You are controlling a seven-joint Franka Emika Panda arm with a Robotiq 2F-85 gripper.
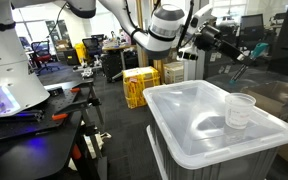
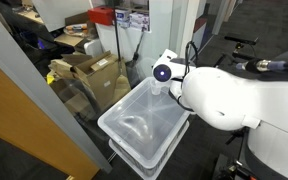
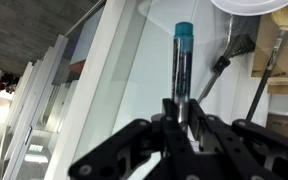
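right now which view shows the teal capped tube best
The wrist view: the tube runs up the middle, cap clear, its lower end clamped in the pincer. In one exterior view it is small but can be made out; in the other it is hidden behind the arm.

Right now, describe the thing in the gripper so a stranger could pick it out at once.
Find the big translucent bin, then the gripper in the air near it. Clamped in it is a slim dark marker with a teal cap, thin and opaque, unlike the clear cup standing on the bin.
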